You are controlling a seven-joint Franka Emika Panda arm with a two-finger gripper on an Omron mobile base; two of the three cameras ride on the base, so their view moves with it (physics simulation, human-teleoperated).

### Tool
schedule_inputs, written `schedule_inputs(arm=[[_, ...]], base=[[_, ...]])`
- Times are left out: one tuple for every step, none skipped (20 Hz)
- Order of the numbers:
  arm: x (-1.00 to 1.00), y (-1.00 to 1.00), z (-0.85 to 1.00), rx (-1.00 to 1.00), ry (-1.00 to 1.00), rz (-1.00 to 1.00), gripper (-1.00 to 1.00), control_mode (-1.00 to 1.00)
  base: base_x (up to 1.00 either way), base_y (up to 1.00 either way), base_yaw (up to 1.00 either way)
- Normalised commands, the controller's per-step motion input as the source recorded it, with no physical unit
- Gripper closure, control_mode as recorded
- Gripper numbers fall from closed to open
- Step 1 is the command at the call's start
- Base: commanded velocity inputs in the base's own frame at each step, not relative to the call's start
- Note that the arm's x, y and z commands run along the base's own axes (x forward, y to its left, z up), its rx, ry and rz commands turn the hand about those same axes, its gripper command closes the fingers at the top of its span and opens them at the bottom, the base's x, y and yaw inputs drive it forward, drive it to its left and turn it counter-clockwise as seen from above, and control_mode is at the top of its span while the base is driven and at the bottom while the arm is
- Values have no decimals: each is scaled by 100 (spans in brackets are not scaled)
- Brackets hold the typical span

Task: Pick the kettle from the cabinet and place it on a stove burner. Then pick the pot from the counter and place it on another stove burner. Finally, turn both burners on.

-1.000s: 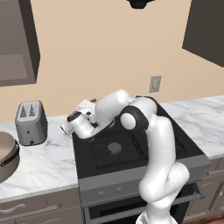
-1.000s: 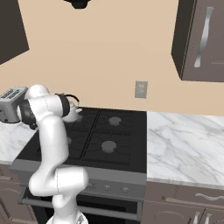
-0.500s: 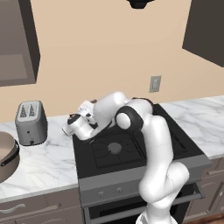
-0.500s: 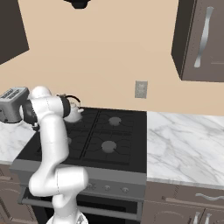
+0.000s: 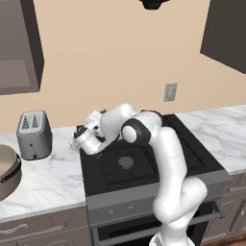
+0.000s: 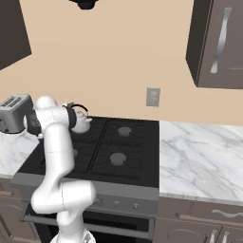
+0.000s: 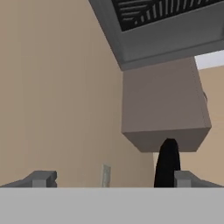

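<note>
The kettle [image 6: 81, 124] sits at the back left of the black cooktop [image 6: 142, 142]; its thin black arched handle [image 6: 79, 107] rises beside my hand, and the body is largely covered by it. My gripper [image 5: 78, 136] hovers at that corner and is open. In the hand view the gripper [image 7: 113, 179] has its tips wide apart, and the black handle [image 7: 168, 164] stands between them, close to the right tip. The tan pot [image 5: 6, 170] rests on the counter [image 5: 48, 175] at the far left edge. Grey burner caps [image 6: 124, 130] [image 5: 126, 162] lie bare. The cabinet [image 6: 216, 42] hangs at upper right.
A boxy grey toaster [image 5: 33, 134] stands on the counter between the pot and the stove. A range hood [image 7: 166, 26] hangs overhead. Stove knobs [image 6: 116, 204] line the front panel. Marble counter [image 6: 199, 147] runs to the right of the stove.
The hand has drifted slightly to the right at the stove's back left corner. The jaws have stayed open.
</note>
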Motion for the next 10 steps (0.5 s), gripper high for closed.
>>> schedule_inputs(arm=[[10,-2,-16,0,-14,0,-100,-100],[10,-1,-14,0,-14,0,-100,-100],[9,0,-15,0,-14,0,-100,-100],[7,0,-13,0,-14,0,-100,-100],[7,0,-14,0,-13,0,-100,-100],[4,0,-12,0,-12,0,-100,-100],[3,0,-13,0,-12,0,-100,-100],[2,0,-12,0,-11,0,-100,-100],[1,0,-13,0,-10,0,-100,-100],[0,0,-11,1,-9,0,-100,-100]], base=[[0,0,0],[0,0,0],[0,0,0],[0,0,0],[0,0,0],[0,0,0],[0,0,0],[0,0,0],[0,0,0],[0,0,0]])
